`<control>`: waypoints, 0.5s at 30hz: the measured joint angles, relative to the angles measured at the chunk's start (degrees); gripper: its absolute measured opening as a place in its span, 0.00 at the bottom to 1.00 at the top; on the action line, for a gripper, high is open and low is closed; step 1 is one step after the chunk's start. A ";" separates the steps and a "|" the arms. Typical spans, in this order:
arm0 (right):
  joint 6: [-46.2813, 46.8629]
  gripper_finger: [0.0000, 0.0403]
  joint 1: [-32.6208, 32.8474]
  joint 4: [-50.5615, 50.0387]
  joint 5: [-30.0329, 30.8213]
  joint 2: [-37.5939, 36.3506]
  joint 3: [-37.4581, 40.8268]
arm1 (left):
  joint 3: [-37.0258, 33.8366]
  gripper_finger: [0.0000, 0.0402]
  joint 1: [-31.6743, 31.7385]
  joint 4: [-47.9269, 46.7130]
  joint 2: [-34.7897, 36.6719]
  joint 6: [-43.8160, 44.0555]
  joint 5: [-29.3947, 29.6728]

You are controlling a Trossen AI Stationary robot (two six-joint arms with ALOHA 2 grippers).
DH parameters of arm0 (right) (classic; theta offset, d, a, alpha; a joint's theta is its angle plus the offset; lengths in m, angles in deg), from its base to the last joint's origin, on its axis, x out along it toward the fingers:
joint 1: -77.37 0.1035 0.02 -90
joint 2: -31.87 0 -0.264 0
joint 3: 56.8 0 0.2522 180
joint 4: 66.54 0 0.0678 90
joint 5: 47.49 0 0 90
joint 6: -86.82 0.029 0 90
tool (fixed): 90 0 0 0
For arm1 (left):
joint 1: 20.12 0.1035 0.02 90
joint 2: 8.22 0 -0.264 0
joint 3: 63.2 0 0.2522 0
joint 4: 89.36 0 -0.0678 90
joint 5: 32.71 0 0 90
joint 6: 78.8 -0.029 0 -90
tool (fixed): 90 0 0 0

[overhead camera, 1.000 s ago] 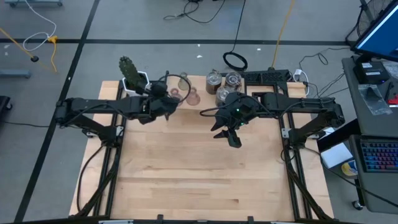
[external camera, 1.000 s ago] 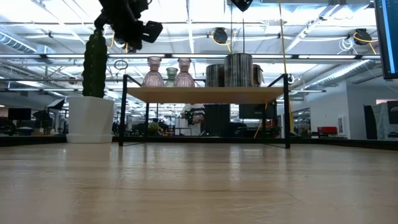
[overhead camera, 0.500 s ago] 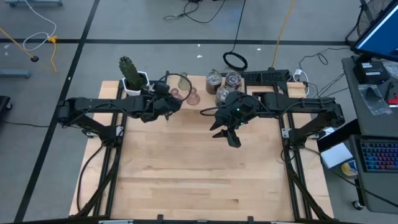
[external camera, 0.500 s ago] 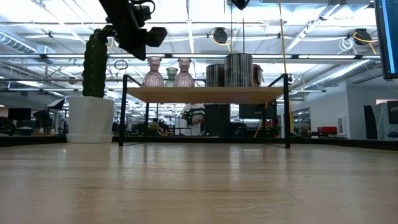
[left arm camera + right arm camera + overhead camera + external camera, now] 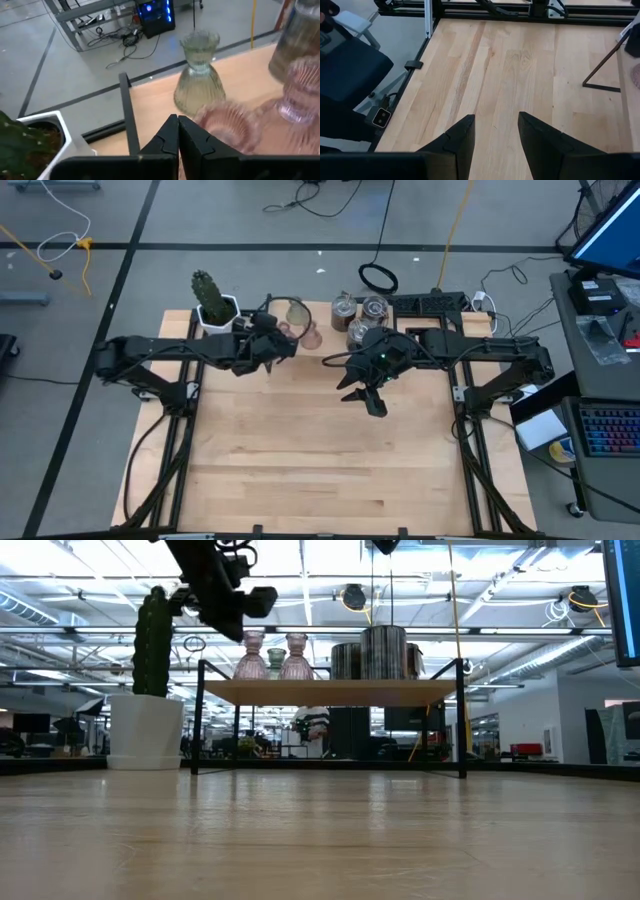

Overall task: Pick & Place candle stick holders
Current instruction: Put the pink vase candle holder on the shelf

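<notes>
Approach step of a pick. Left end effector (image 5: 178, 131), fingers pressed together and holding nothing, poised above the raised shelf (image 5: 330, 691) at the worktop's (image 5: 320, 450) 12 o'clock edge, just short of the near pink holder (image 5: 227, 125). Pale green holder (image 5: 198, 75) just behind it; second pink holder (image 5: 301, 90) just beside, toward 3 o'clock on the shelf. Three silvery round holders (image 5: 358, 315) grouped farther along at about 1 o'clock, none yet moved by the look of it.

Next move, as judged: fingers to be spread before descent, then closed around a holder's narrow neck; ribbed glass likely slippery and easy to tip.

Right end effector (image 5: 495, 132), fingers partly spread and empty, waiting over bare wood near the centre.

Obstacles: glass holders nearly touching one another, little room for a finger between; white-potted cactus (image 5: 212, 302) at 11 o'clock close by the left arm; shelf's dark frame post (image 5: 129, 120) just beside the fingers.
</notes>
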 joint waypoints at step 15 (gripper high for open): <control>0.08 0.36 -0.10 -1.37 -0.01 0.00 0.00 | -0.01 0.03 0.55 1.26 0.89 -4.23 2.76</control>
